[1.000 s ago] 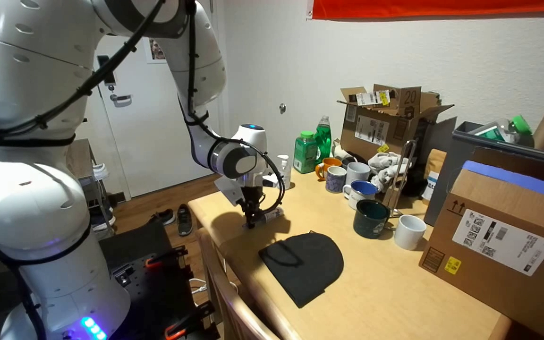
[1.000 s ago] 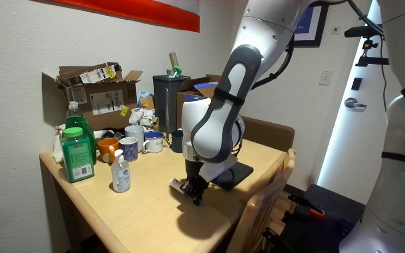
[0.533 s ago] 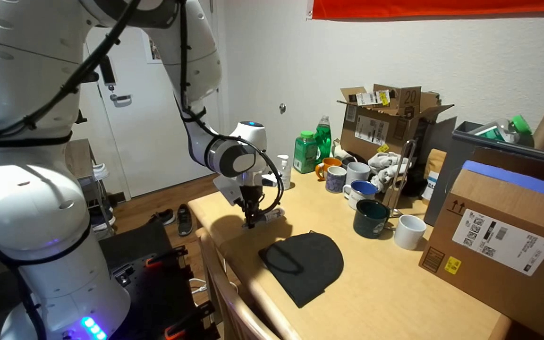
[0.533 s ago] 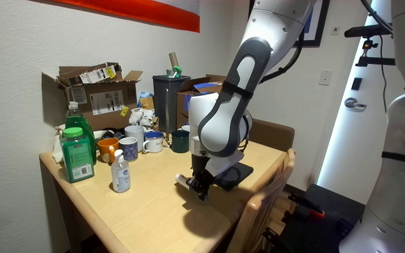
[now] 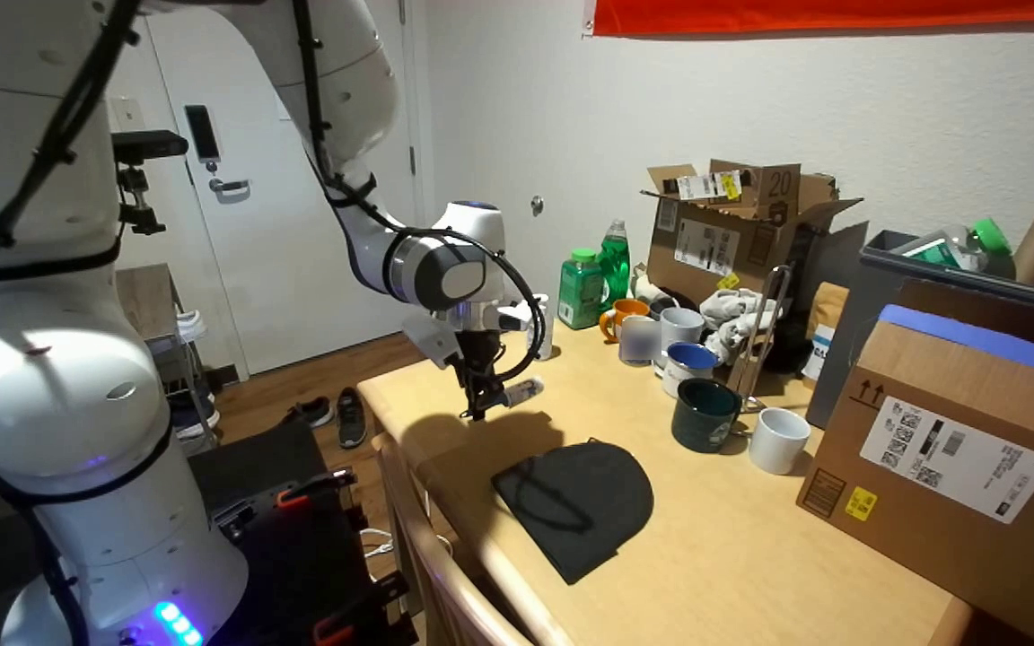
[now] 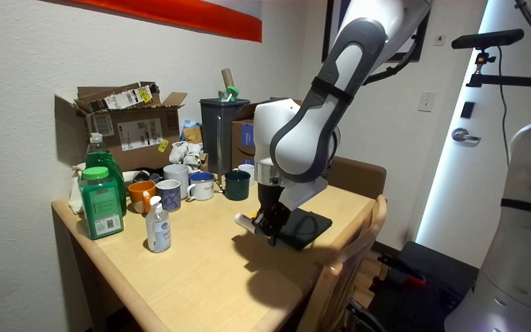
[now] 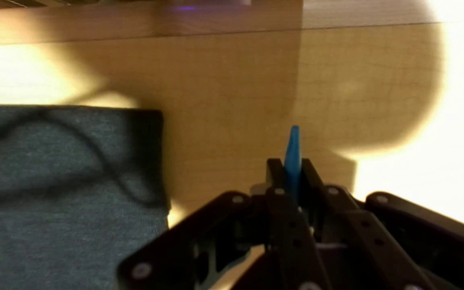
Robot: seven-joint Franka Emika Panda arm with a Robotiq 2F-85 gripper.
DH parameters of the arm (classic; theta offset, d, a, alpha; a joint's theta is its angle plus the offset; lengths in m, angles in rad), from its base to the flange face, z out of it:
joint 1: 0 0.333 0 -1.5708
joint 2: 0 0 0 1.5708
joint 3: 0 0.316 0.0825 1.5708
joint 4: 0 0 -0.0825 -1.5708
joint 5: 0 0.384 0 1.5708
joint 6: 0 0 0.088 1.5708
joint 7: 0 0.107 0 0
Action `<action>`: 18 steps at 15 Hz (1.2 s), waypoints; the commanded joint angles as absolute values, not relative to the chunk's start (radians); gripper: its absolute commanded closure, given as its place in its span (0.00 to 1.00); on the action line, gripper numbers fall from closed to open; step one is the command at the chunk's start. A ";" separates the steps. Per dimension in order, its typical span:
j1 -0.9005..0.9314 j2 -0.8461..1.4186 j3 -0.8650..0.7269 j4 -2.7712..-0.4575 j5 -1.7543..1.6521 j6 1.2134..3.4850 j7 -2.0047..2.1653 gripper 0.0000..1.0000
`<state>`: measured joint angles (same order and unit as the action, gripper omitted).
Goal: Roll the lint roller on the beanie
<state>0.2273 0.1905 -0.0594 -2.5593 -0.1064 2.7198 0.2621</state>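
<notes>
— The gripper [image 7: 291, 166] pinches the lint roller [image 5: 524, 391] by its blue handle [image 7: 293, 149], up clear of the table [image 5: 750, 547]!
— And the beanie [image 5: 584, 507]?
— Lying flat on that same table, soft and black, near the lint roller!

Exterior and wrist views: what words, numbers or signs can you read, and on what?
"20": brown cardboard
"A": wall sign
"Goo", rest unclear: blue-lined mug
Too small or blurred: all else, including shipping labels, bottle labels and anything on the lint roller
Wrist view: none
</notes>
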 commanded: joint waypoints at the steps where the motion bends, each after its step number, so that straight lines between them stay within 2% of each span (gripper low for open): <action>1: 0.164 0.111 -0.051 -2.577 -0.128 2.641 0.249 0.96; 12: -0.015 0.182 -0.017 -2.555 0.163 2.683 -0.017 0.96; 17: -0.031 0.194 -0.021 -2.554 0.148 2.661 -0.052 0.97; 18: -0.034 0.199 -0.026 -2.555 0.152 2.664 -0.035 0.89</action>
<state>-0.0226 0.1998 -0.0362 -2.5556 0.1573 2.6659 -0.0390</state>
